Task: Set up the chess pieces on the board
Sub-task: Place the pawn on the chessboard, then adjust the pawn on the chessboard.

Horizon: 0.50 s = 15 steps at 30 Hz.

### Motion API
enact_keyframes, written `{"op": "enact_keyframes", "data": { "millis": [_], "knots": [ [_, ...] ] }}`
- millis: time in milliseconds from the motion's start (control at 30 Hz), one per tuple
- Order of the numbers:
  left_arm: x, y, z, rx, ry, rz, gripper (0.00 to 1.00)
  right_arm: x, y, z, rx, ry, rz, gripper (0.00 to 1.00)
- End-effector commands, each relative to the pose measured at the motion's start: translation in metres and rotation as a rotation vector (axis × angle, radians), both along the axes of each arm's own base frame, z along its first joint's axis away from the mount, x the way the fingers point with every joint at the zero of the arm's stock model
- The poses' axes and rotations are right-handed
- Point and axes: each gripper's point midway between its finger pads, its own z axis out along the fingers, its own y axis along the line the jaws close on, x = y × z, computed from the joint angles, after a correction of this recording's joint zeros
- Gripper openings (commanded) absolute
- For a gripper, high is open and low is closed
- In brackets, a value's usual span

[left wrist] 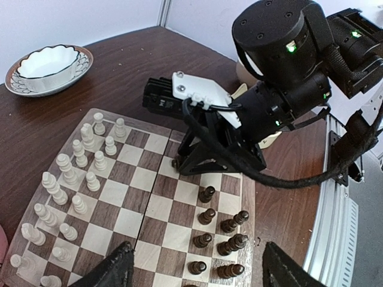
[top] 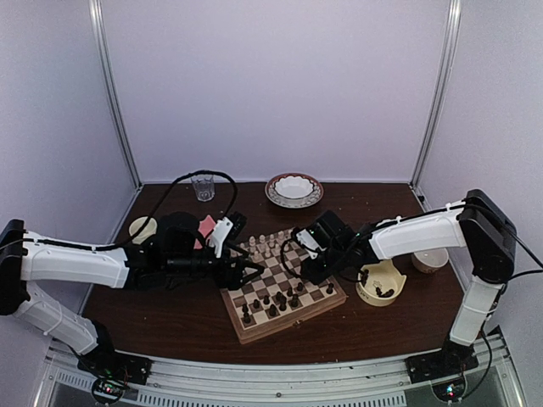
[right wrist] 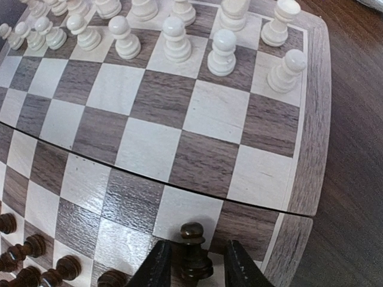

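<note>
The board [top: 254,332] lies at the table's middle, with several cream-white chessmen [top: 267,246] along its far side and several dark chess pieces [top: 280,298] on its near side. My right gripper [right wrist: 196,245] stands low over the board's right edge. Its fingers flank an upright dark pawn [right wrist: 194,254] with narrow gaps on both sides, so it is open. In the left wrist view that gripper [left wrist: 179,162] points down beside the dark rows [left wrist: 207,216]. My left gripper [left wrist: 196,254] hovers partly open above the board's left side, holding nothing.
A cream bowl [top: 380,284] with a few dark pieces stands right of the board, and a pale cup [top: 430,259] beyond it. A patterned plate with a white bowl [top: 293,189] and a glass [top: 203,187] sit at the back. A pale round object [top: 142,227] lies at the left.
</note>
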Motion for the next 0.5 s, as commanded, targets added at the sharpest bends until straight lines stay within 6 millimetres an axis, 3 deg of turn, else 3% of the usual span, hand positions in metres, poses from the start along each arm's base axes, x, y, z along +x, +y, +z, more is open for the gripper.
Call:
{"op": "enact_keyframes", "data": {
  "millis": [0,467],
  "knots": [
    [0.0011,0.0003,0.0147,-0.050,-0.026,0.004,0.74,0.0044,-0.0012,0.0061,-0.023,-0.028,-0.013,0.37],
    [0.0013,0.0010,0.0161,-0.046,-0.032,0.003,0.74,-0.0025,-0.0012,0.0120,-0.017,-0.036,0.009,0.21]
  ]
}}
